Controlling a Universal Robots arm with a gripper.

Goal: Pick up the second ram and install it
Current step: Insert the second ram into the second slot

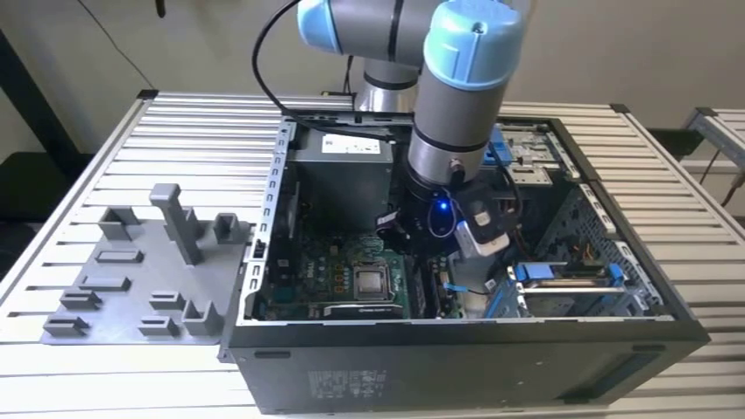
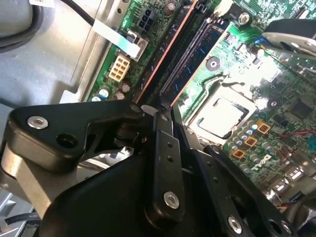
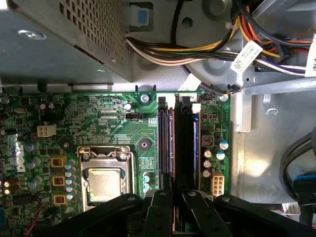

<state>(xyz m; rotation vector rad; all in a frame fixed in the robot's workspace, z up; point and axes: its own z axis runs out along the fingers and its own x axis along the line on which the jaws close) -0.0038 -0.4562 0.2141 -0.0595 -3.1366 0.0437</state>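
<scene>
The second ram (image 2: 197, 47), a thin blue strip with dark chips, stands on edge in a slot of the green motherboard (image 3: 113, 123), next to the silver processor (image 3: 106, 182). It appears again in the first wrist view as the second ram (image 3: 165, 148). My gripper (image 2: 172, 111) is down inside the computer case (image 1: 466, 358), at the near end of the ram. Its black fingers (image 2: 165, 148) stand almost together, with the strip's end running into the narrow gap between them. In the exterior view the gripper (image 1: 448, 288) sits low over the board.
A grey plastic tray (image 1: 140, 271) with upright posts lies on the slatted table at the exterior view's left. A perforated metal box (image 3: 64, 39) and bundled cables (image 3: 207, 49) crowd the case beyond the slots. Another blue strip (image 3: 195, 148) stands in a neighbouring slot.
</scene>
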